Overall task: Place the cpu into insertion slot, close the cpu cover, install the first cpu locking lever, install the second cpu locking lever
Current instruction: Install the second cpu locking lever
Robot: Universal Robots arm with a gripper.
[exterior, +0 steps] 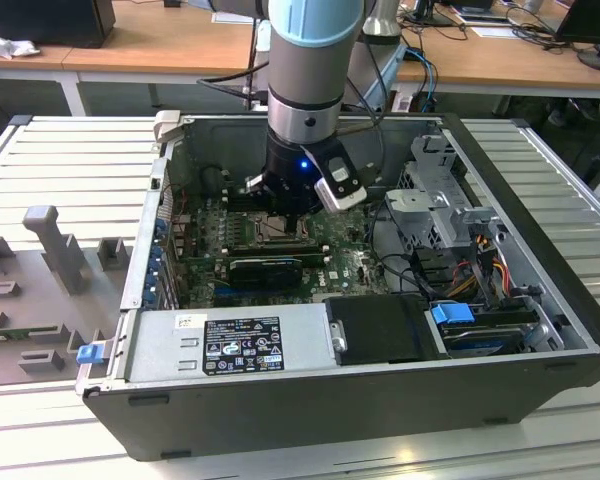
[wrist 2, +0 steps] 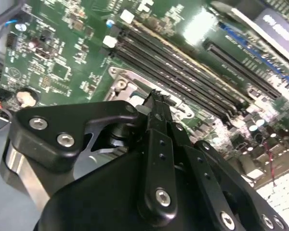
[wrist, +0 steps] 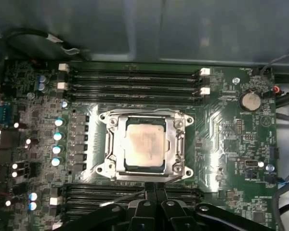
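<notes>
The gripper point(wrist: 155, 188) fills the low centre of the first wrist view, black fingers point(wrist: 149, 197) pressed together with nothing between them, their tips just below the socket point(wrist: 111, 144). The chip point(wrist: 144, 146) sits in that socket in the middle of the frame, pale metal top facing up, with the silvery frame plate point(wrist: 176, 139) lying flat around it and the chip showing through its window. Long black memory slots point(wrist: 135, 79) run above and below the socket on the green board point(wrist: 231, 130). In the second wrist view the clenched fingers point(wrist 2: 159, 125) point down at the socket's metal edge point(wrist 2: 118, 84). In the exterior view the arm point(exterior: 305, 90) reaches down into the open computer case point(exterior: 330, 400) at upper centre, over the board.
</notes>
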